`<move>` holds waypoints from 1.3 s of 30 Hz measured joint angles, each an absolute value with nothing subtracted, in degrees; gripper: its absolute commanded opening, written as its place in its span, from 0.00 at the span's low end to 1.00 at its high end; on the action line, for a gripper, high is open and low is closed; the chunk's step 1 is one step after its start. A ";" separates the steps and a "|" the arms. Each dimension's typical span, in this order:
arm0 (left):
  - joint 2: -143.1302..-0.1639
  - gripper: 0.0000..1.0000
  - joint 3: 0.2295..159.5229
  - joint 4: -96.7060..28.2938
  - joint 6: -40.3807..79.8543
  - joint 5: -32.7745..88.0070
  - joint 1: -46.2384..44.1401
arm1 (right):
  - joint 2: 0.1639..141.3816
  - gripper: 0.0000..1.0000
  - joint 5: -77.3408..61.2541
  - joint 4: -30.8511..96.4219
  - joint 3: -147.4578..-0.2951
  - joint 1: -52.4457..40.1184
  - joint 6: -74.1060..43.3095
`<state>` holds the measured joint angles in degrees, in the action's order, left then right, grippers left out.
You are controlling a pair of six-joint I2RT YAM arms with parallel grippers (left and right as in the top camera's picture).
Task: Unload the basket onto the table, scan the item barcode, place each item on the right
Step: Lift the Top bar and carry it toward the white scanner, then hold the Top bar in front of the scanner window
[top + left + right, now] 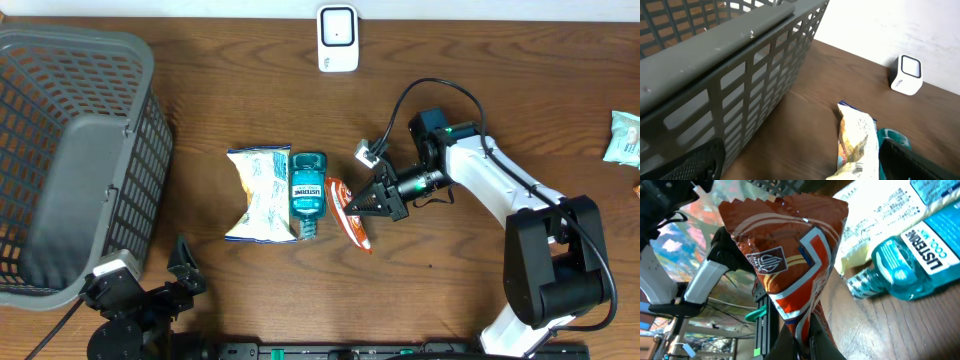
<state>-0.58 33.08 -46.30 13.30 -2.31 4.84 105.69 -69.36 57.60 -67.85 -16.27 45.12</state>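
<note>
Where the wooden table (480, 80) begins at far left: one grey mesh basket (70, 150), standing at the edge.

- Left gripper (186, 265): near the front edge, just beside the basket's front corner; fingers spread wide, holding nothing.
- White snack bag (258, 195): lying flat at mid-table.
- Blue mouthwash bottle (307, 190): lying on its side, touching the bag's right edge, cap toward the front.
- White scanner (338, 38): upright at the far edge, well apart from the goods.
- Orange-brown snack packet (349, 212): just right of the bottle, tilted; whether it touches the table cannot be told.
- Right gripper (372, 200): clenched on one end of the packet.
- Green packet (626, 137): at the right edge, partly out of view.
</note>
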 measured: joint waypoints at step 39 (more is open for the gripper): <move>-0.58 0.98 33.08 -46.30 13.30 -2.31 4.84 | 110.15 0.01 -11.16 23.00 -90.30 -17.76 15.27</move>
